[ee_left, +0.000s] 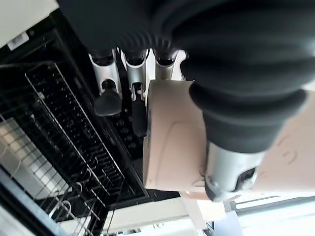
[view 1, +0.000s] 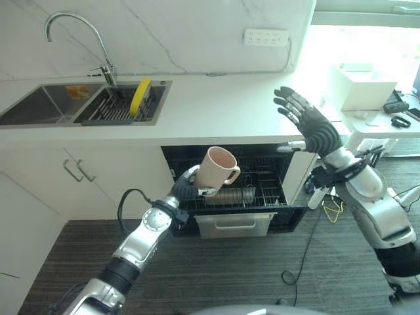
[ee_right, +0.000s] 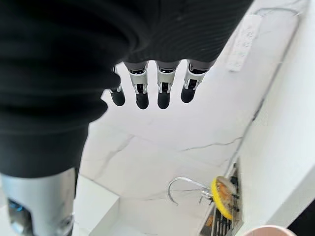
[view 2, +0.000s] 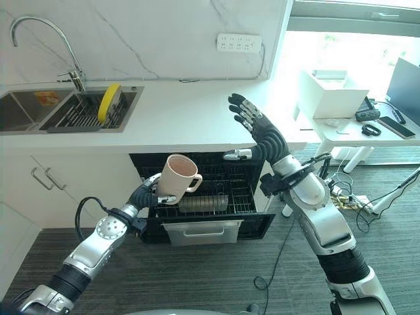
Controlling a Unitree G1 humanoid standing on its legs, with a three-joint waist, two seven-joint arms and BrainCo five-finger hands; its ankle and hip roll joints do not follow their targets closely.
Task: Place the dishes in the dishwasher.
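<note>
The left hand [view 1: 184,191] is partly hidden behind the pink mug [view 1: 216,168] it grips, fingers curled round the body. The mug hangs above the open dishwasher's rack [view 1: 262,184], tilted, mouth up toward the counter [view 1: 216,105], handle facing right. The right hand [view 2: 259,131] hovers with fingers spread, holding nothing.

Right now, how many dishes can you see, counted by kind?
Mug, pink, held in the left hand above the open dishwasher: 1
Plate, yellow, standing on edge in the sink rack: 1
Total: 2
</note>
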